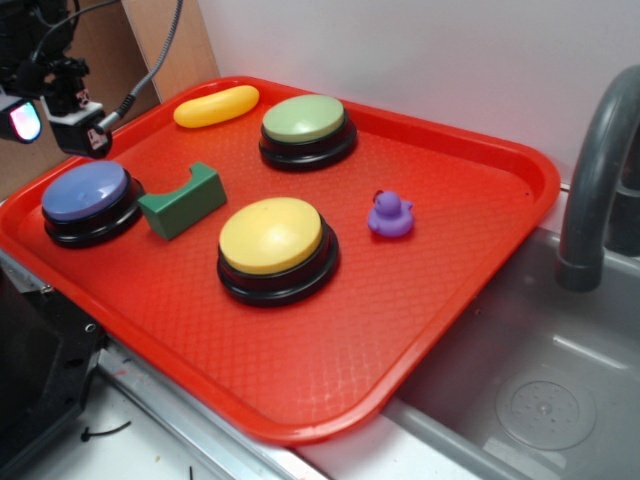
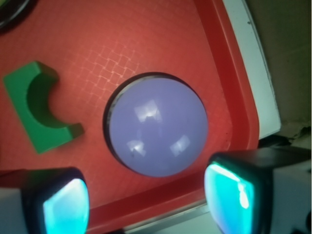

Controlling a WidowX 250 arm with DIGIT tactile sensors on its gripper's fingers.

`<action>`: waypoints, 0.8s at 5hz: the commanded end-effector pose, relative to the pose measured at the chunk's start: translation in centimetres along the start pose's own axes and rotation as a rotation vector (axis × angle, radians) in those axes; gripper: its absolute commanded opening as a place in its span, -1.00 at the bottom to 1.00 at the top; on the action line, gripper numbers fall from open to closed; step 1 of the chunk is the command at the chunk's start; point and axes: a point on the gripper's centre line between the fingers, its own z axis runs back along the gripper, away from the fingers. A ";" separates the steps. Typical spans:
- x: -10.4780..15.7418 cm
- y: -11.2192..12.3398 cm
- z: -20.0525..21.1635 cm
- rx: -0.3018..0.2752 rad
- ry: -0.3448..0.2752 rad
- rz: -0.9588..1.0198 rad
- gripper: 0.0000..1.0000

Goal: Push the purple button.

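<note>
Exterior view: purple button (image 1: 85, 192) sits at the far-left corner of the red tray (image 1: 440, 300), just beside the green block (image 1: 182, 200); yellow button (image 1: 271, 236) and purple duck (image 1: 390, 214) well apart. Gripper (image 1: 22, 118) hangs above and behind it, not touching. Cap looks rigid, smooth, domed; judge a light press on the crown is enough, no grasp.

Wrist view: purple button (image 2: 158, 125) fills centre frame. Fingers (image 2: 66, 204) spread wide on either side, empty, pointing straight down.
</note>
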 end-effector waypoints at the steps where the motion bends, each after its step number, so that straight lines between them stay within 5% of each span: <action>1: 0.4 0.6 2.4 0.013 -0.054 -0.003 1.00; 4: -0.6 0.6 4.8 0.010 -0.079 -0.008 1.00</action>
